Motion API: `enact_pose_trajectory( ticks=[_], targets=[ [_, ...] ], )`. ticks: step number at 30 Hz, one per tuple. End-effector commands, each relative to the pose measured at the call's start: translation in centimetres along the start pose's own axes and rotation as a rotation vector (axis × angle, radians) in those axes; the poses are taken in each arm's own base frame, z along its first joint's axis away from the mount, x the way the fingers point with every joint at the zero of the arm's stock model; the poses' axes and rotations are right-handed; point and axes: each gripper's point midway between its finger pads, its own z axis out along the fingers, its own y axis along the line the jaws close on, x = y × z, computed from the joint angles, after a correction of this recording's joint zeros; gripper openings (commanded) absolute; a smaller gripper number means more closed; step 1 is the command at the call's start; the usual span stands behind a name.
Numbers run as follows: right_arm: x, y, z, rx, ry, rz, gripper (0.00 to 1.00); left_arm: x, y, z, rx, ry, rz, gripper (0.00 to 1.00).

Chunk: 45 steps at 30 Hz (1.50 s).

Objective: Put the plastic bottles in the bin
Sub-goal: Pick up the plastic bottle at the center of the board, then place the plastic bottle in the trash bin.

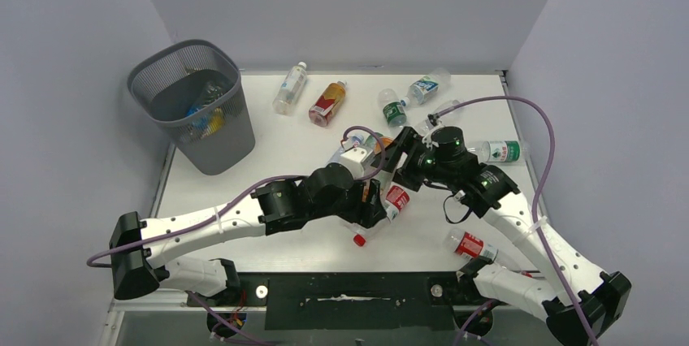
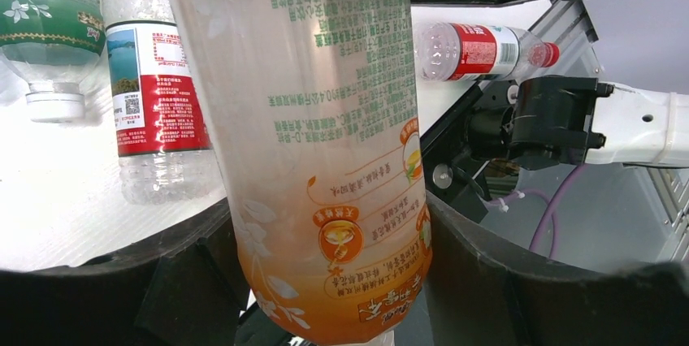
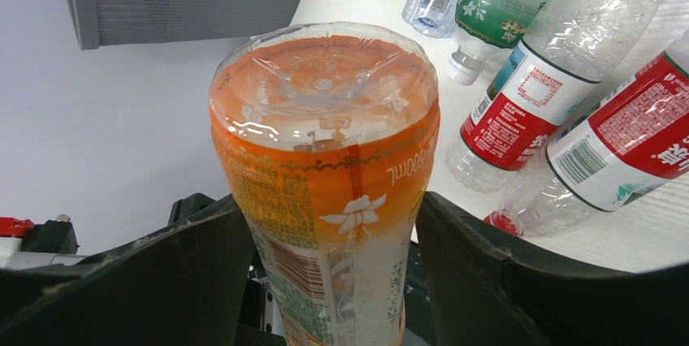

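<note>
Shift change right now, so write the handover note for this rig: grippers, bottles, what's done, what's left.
Left gripper and right gripper both straddle one orange-label bottle; which one carries it, cannot tell.
Bin, far left: some bottles already inside.
To do: this bottle, plus several lying loose on the table, including the amber bottle and the red-label bottle by the right arm.

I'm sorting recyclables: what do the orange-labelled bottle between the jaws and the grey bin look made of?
The orange-labelled bottle looks like thin clear plastic, glossy: see-through moulded base, bright highlights, printed film label. The bin is dark grey matte mesh; probably metal, though plastic is possible.
</note>
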Motion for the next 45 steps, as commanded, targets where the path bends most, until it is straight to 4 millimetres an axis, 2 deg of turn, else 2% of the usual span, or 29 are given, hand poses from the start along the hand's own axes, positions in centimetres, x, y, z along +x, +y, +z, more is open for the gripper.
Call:
enact_pose_trajectory(
  ticks=[1, 4, 9, 14, 20, 28, 32, 39, 45],
  targets=[
    [-0.4, 1.4, -0.5, -0.071, -0.030, -0.016, 0.76, -2.8, -1.8, -1.2, 0.042, -0.088, -0.015, 0.40],
    [-0.6, 1.4, -0.4, -0.071, -0.035, -0.021, 0.85, -3.0, -1.7, -1.5, 0.035, -0.094, -0.015, 0.39],
    [-0.8, 1.9, -0.6, -0.076, -0.042, -0.028, 0.91, -3.1, -1.4, -1.8, 0.014, -0.094, -0.007, 0.38],
    [-1.4, 1.7, -1.8, -0.041, -0.071, -0.032, 1.00, -3.5, -0.4, -2.7, -0.034, -0.110, -0.012, 0.38],
    [-2.1, 1.5, -4.2, -0.008, -0.130, -0.045, 0.98, -4.3, 2.1, -4.2, -0.137, -0.126, -0.006, 0.39],
    [-2.7, 0.8, -7.5, 0.017, -0.210, -0.056, 0.98, -7.3, 5.2, -6.4, -0.215, -0.167, -0.025, 0.39],
    [-2.7, 0.2, -8.9, 0.030, -0.240, -0.064, 0.98, -9.7, 7.3, -8.0, -0.272, -0.201, -0.022, 0.40],
    [-1.6, -1.1, -8.4, 0.035, -0.214, -0.054, 0.98, -16.5, 10.7, -12.3, -0.401, -0.301, 0.019, 0.41],
    [-1.0, -1.6, -8.1, 0.033, -0.193, -0.052, 0.98, -22.6, 15.6, -17.1, -0.567, -0.399, 0.022, 0.42]
  ],
)
